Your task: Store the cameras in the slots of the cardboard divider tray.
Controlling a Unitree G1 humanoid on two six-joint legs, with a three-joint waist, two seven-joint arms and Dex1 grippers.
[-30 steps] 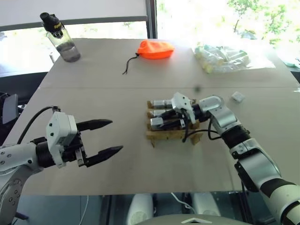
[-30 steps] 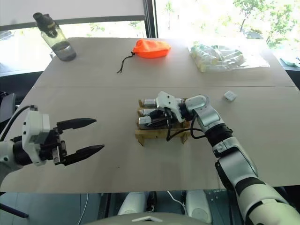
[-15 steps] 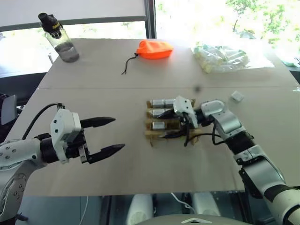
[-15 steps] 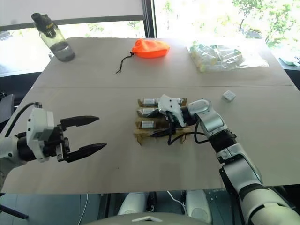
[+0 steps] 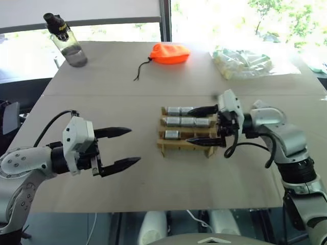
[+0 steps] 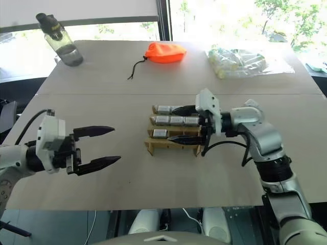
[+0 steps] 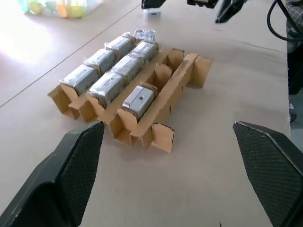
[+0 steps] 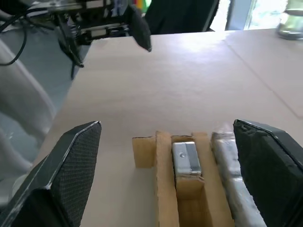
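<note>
The right claw (image 5: pixel 202 124) hangs released with nothing in it, its two black fingers spread one above the other just at the right end of the cardboard divider tray (image 5: pixel 168 147); the left claw (image 5: pixel 122 147) is likewise released and bare, hovering well apart from the tray on its left side. The tray sits near the middle of the counter (image 5: pixel 153 184), and the cameras (image 5: pixel 187 121) lie in its slots: two rows look filled end to end, and the row nearest the robot holds a single camera (image 7: pixel 138 100) with bare cardboard beyond it. By my reading the storing is well along but not finished, since that near row has free room and a small pale block (image 5: pixel 259 105) lies loose on the counter beyond the right arm; whether it is a camera I cannot tell. The left wrist view shows the depth of the slots and the free stretch of the near row, which the head views flatten. The head views alone give the wider counter: the orange pouch (image 5: pixel 169 53), the whole clear bag (image 5: pixel 245 62) and the whole bottle (image 5: pixel 65 41) at the far edge.
</note>
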